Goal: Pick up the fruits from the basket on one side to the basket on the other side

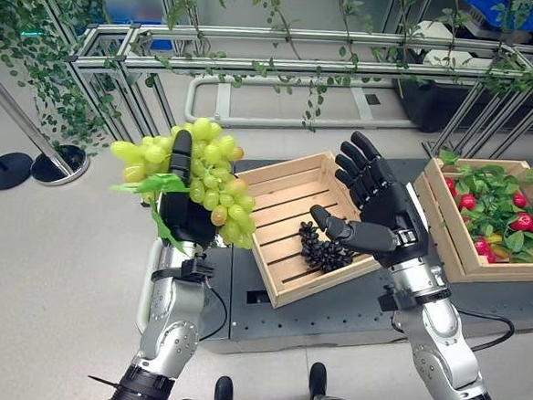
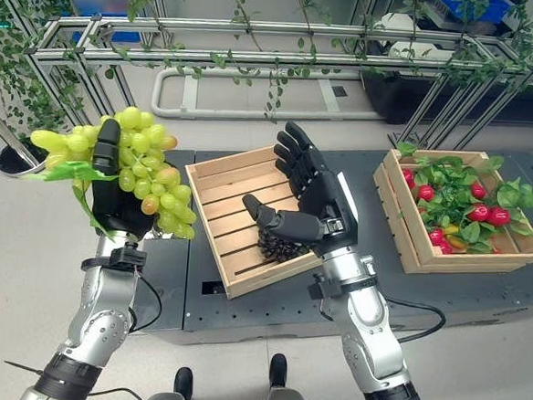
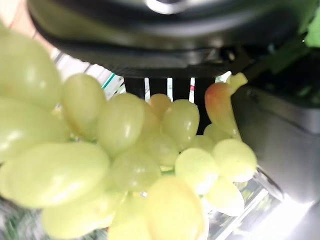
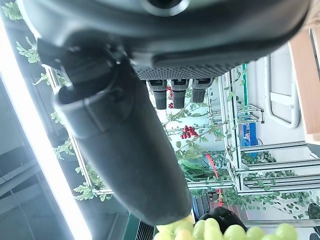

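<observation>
Your left hand (image 1: 182,208) grips the bunch of green plastic grapes (image 1: 199,177), fingers curled around it, raised to the left of the slatted wooden crate (image 1: 284,279). Your right hand (image 1: 384,217) hovers over that crate with fingers spread, holding nothing, above a small dark grape bunch (image 1: 325,250). Right of the crate stands a second wooden crate of red fruit and leaves (image 1: 485,211). I judge this the carrying step; next, bring the green grapes over a crate and release.

Left hand (image 1: 180,203) raised, fingers curled in a grip; right hand (image 1: 385,208) raised, fingers straight.
</observation>
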